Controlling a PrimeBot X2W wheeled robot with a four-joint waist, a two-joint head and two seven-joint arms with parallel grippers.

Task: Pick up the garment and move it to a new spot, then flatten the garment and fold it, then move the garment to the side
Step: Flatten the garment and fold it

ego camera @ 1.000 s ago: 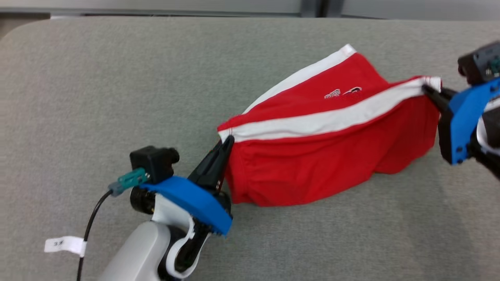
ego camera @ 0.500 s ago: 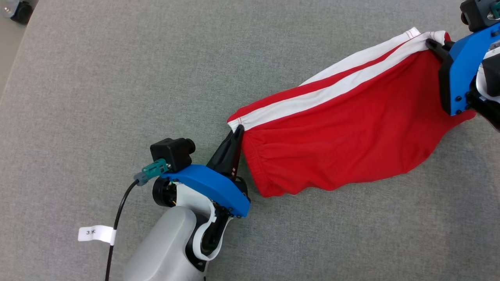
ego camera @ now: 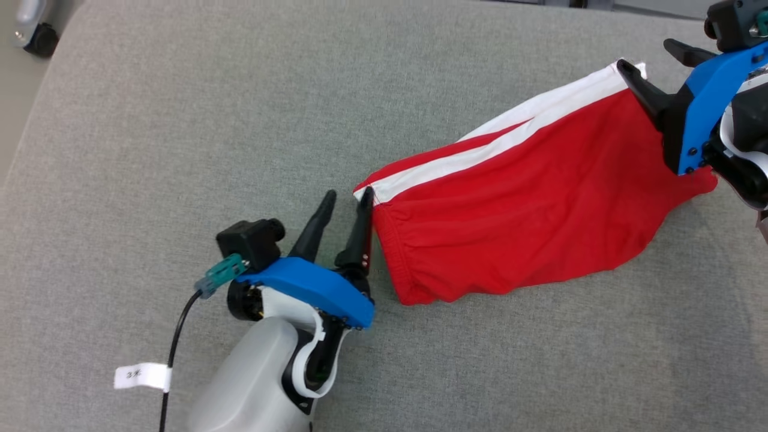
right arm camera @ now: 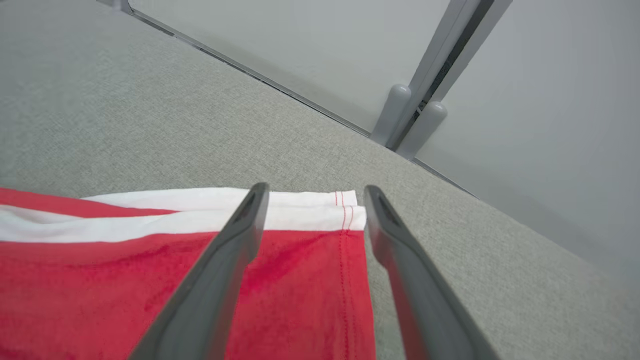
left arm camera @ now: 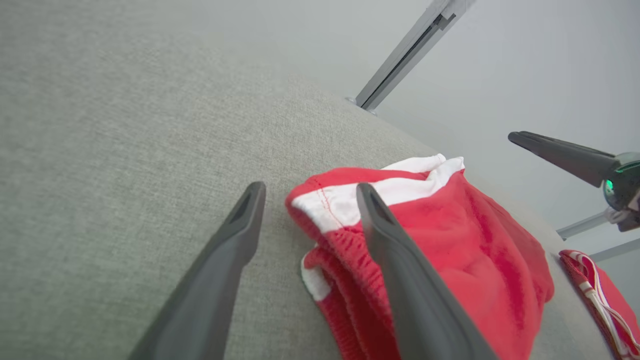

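Observation:
The garment (ego camera: pixel 528 210), red shorts with white side stripes, lies stretched out on the grey padded surface (ego camera: pixel 180 150). My left gripper (ego camera: pixel 348 195) is open at its left waistband corner, the right finger touching the hem. In the left wrist view that gripper (left arm camera: pixel 311 189) stands open, with the bunched red and white corner (left arm camera: pixel 330 210) between and beneath the fingers. My right gripper (ego camera: pixel 645 54) is open over the garment's far right corner. In the right wrist view its fingers (right arm camera: pixel 316 190) straddle the white-striped hem (right arm camera: pixel 300 210). Nothing is gripped.
The surface's rounded left edge (ego camera: pixel 36 120) drops to the floor, where a dark wheel (ego camera: pixel 39 39) stands. A black cable with a white label (ego camera: pixel 142 377) hangs from my left wrist. A pale wall with grey posts (right arm camera: pixel 410 120) rises just behind the surface.
Both grippers have opened and let go of the garment's corners; it now lies slack on the surface. The head camera has shifted as well.

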